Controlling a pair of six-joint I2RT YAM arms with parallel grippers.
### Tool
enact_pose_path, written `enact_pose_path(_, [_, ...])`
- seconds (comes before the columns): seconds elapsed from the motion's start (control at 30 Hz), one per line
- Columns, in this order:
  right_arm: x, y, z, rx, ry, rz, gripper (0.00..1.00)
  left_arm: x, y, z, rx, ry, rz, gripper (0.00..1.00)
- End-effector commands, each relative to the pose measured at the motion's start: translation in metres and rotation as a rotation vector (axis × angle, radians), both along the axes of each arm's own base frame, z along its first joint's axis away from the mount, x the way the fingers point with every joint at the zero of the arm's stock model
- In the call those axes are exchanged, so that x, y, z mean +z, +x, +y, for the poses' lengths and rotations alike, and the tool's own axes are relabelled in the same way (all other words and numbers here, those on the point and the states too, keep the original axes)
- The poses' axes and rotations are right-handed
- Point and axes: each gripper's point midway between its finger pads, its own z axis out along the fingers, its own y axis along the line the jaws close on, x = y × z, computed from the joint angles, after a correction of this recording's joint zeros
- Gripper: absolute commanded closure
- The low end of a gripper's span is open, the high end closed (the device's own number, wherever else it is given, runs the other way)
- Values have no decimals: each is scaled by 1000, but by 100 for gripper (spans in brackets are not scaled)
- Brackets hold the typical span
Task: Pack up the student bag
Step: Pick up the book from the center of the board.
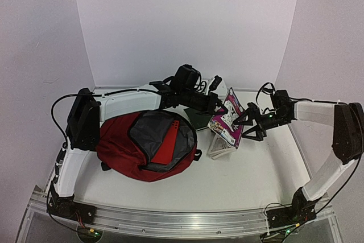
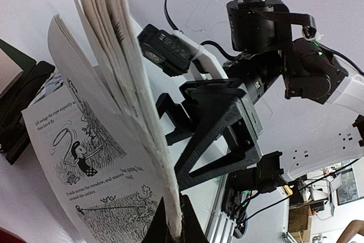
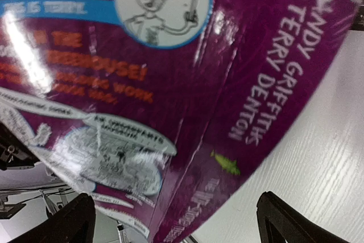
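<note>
The left hand [image 1: 219,106] is being clenched on the paperback book [image 1: 228,121], apparently tilting it for the spread right hand [image 1: 245,127].

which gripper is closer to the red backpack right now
Left. The left gripper holds the purple book just beyond the student bag's right edge; the right gripper is open on the book's far side, farther from the bag.

This looks like a robotics lab test cell. Plain white panels [image 1: 187,27] enclose a white table [image 1: 256,180]. An aluminium rail [image 1: 187,221] (small green lights glow under it) carries the arm bases [image 1: 62,204], and loose cables [image 1: 54,109] run openly.
</note>
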Motion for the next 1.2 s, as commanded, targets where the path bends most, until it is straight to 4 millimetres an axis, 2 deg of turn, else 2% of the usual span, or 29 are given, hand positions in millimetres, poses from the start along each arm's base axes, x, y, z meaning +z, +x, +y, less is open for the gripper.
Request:
enact_pose_path(0.0, [-9,26,6,-72,34,-11,2,81,1,7,-6,-228,-105,100])
enact_pose_path(0.07, [-13,29,10,-73,39,-7,7,65,2,9,-7,-231,-66,100])
enact_pose_path(0.2, [-19,29,20,-78,72,1,27,54,1,10,-14,-239,-49,100])
enact_pose_path(0.43, [-36,26,22,-88,67,33,31,34,4,11,-17,-238,0,100])
enact_pose_path(0.5, [-40,28,22,-90,57,33,37,27,7,12,-11,-240,19,100])
enact_pose_path(0.6, [-38,33,23,-86,58,22,63,20,9,14,-5,-228,40,100])
enact_pose_path(0.67, [-32,34,25,-77,73,10,79,16,15,18,21,-203,47,97])
enact_pose_path(0.7, [-26,34,25,-73,81,0,86,16,18,21,36,-192,48,90])
enact_pose_path(0.77, [-12,36,26,-64,93,-41,98,20,24,31,78,-168,33,71])
enact_pose_path(0.87, [31,41,27,-46,107,-161,100,24,35,56,181,-68,-14,29])
enact_pose_path(0.9, [44,42,27,-39,108,-196,100,32,36,65,206,-35,-40,15])
enact_pose_path(0.93, [61,42,27,-25,102,-247,100,38,38,75,232,4,-56,6])
enact_pose_path(0.97, [78,42,27,-8,93,-306,100,42,39,85,257,44,-65,1])
enact_pose_path(1.07, [127,41,23,52,14,-531,100,44,39,113,322,171,-23,0])
enact_pose_path(1.17, [154,34,17,131,-171,-760,100,57,30,126,341,214,51,0])
